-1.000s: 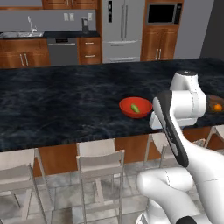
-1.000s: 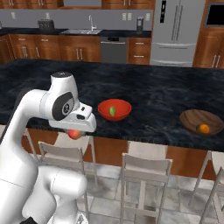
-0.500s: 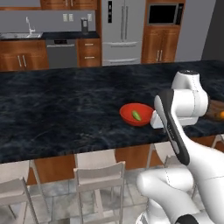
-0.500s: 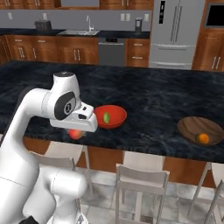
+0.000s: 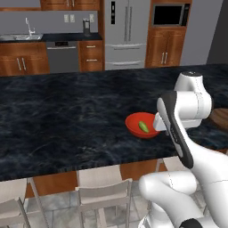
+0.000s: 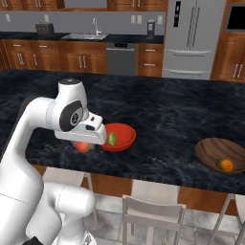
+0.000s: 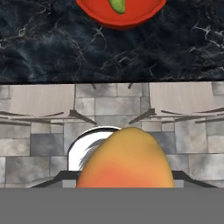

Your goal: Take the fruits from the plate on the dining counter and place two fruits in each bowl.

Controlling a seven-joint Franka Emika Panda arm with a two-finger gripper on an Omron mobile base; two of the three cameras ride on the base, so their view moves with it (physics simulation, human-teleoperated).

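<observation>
My gripper (image 6: 82,143) is shut on the red-orange fruit (image 7: 124,159), which hangs just left of the glossy red bowl (image 6: 119,136) near the front edge of the dining counter (image 5: 67,116). In the hand view the red bowl (image 7: 120,13) lies ahead past the counter's edge. A green oblong fruit (image 6: 112,139) lies in the red bowl (image 5: 141,125). The wooden bowl (image 6: 222,153) at the right holds an orange ball (image 6: 226,165). The plate is out of view.
White stools (image 5: 104,189) stand under the counter's near edge over a grey stone floor. Wall cabinets, a sink and a steel fridge (image 5: 124,33) line the far wall. The arm's white body (image 5: 187,107) partly covers the wooden bowl in the left base view.
The whole picture has shifted: the counter and both bowls now sit lower and nearer in both base views, so the camera has moved. The gripper keeps hold of the red-orange fruit.
</observation>
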